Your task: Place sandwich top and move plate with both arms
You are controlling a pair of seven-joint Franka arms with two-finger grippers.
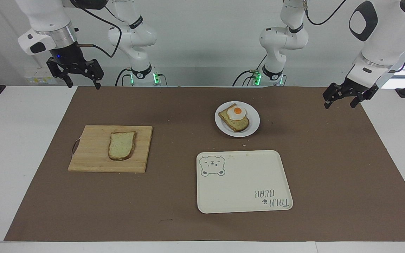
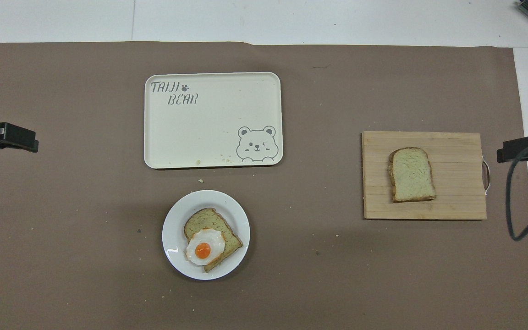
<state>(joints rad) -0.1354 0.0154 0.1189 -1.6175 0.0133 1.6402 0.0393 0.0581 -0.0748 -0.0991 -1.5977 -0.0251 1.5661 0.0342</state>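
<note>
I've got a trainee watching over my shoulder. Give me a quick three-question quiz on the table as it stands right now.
1. True or false: the sandwich top already lies on the fried egg.
2. What does the sandwich top rest on? A) the bear tray B) the wooden cutting board C) the plate
3. Fill in: both the left gripper and the right gripper hang above the table with fingers ____ and hold nothing.

Key
1. False: the egg sits uncovered on the toast slice on the plate.
2. B
3. open
</note>
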